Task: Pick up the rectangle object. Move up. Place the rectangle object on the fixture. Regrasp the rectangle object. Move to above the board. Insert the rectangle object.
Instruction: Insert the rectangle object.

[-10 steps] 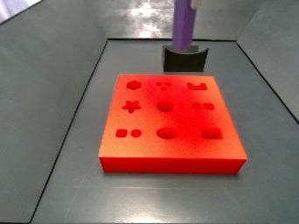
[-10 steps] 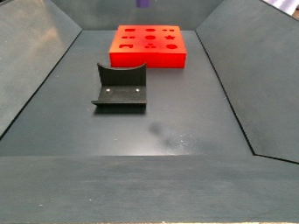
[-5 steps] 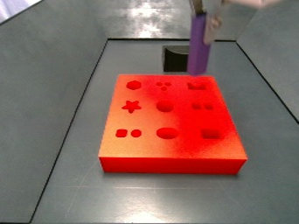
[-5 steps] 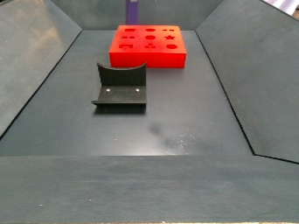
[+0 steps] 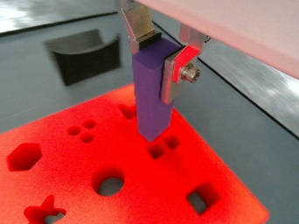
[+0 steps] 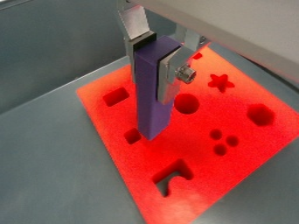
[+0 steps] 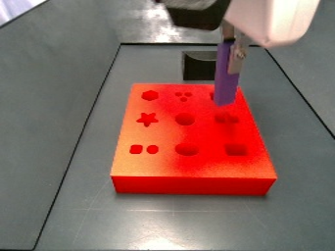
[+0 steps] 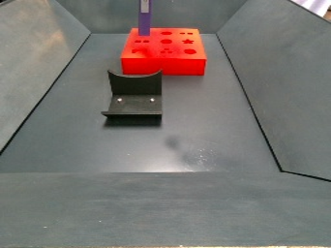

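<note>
Purple rectangle object (image 5: 152, 92), clamped upright in the gripper (image 5: 156, 52), hangs above the board (image 7: 183, 157) near the desk's far edge; insertion seemingly needs a sideways move, then descent.

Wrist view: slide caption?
Gripper holds upright purple rectangular block above flat orange-red board; dark fixture behind.

You won't find any readable text, labels or numbers anywhere here: nothing on the board (image 7: 190, 137), the fixture (image 8: 134, 96), the rectangle object (image 5: 153, 96) or the claw (image 5: 156, 54) gripping it above the board.
</note>
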Robot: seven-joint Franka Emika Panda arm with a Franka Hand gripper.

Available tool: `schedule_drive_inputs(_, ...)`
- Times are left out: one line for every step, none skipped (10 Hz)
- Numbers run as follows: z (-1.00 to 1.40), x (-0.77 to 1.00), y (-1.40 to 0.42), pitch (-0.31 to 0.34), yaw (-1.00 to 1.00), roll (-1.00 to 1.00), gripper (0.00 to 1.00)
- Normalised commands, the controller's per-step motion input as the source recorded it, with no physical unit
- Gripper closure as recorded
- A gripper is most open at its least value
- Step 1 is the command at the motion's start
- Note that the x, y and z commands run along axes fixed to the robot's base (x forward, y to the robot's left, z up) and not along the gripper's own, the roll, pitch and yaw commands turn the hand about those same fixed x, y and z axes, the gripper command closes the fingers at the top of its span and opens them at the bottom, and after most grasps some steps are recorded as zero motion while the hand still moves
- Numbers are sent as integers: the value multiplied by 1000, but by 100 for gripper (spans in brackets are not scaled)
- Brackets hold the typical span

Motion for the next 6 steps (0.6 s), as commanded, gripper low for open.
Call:
schedule_drive_inputs(-94, 197, -480, 136, -471, 50, 100)
schedule_drive_inputs(-157, 283, -531, 231, -263, 114, 100)
schedule_drive_inputs(-180, 434, -574, 296, -54, 146, 100)
schedule_drive_inputs(-269, 563, -569, 354, 0, 196, 100)
schedule_drive_inputs(-300, 529, -549, 371, 0, 256, 100)
schedule_drive_inputs(-154, 486, -571, 341, 0, 301, 100)
